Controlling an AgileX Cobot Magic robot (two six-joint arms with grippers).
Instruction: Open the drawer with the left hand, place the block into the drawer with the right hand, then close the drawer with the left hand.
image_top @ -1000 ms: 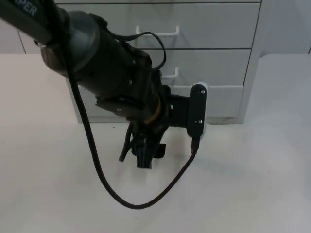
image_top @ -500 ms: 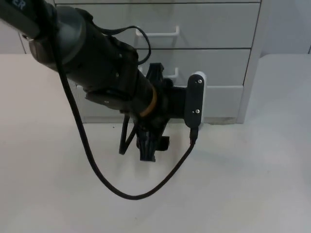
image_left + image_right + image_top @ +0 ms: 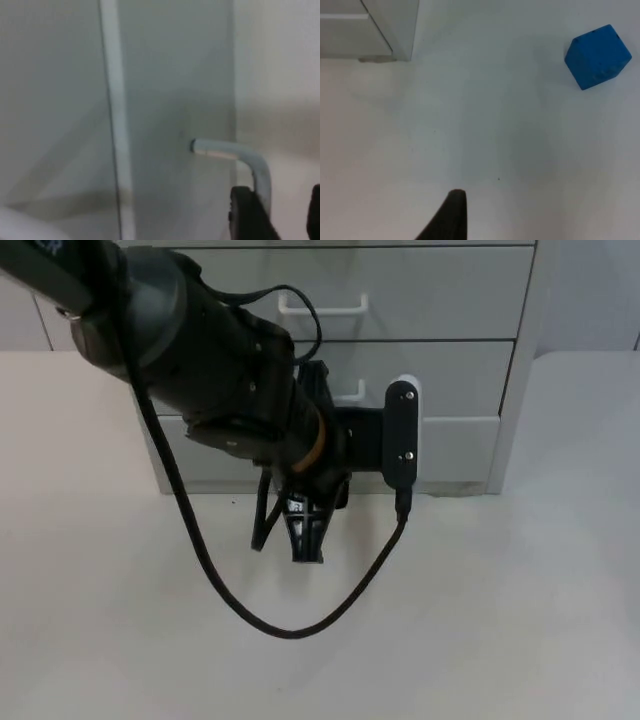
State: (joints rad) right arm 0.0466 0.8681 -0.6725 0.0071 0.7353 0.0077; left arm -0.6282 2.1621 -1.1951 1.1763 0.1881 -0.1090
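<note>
The grey drawer cabinet (image 3: 440,300) stands at the back of the table with all its drawers shut. My left gripper (image 3: 306,537) hangs low in front of the bottom drawer (image 3: 458,448), whose handle the arm hides in the top view. In the left wrist view my left gripper (image 3: 280,215) is closing, and the white handle (image 3: 252,162) of that drawer stands between its black fingertips (image 3: 246,212). The blue block (image 3: 596,56) lies on the white table in the right wrist view, well ahead of one black fingertip (image 3: 452,214) of my right gripper, which waits.
White handles of the upper drawer (image 3: 324,308) and the middle drawer (image 3: 350,395) show above the left arm. The cabinet's lower corner (image 3: 395,35) stands on the table apart from the block. White table (image 3: 520,620) spreads in front of the cabinet.
The left arm has moved closer to the cabinet, and its gripper has shifted toward the bottom drawer's front.
</note>
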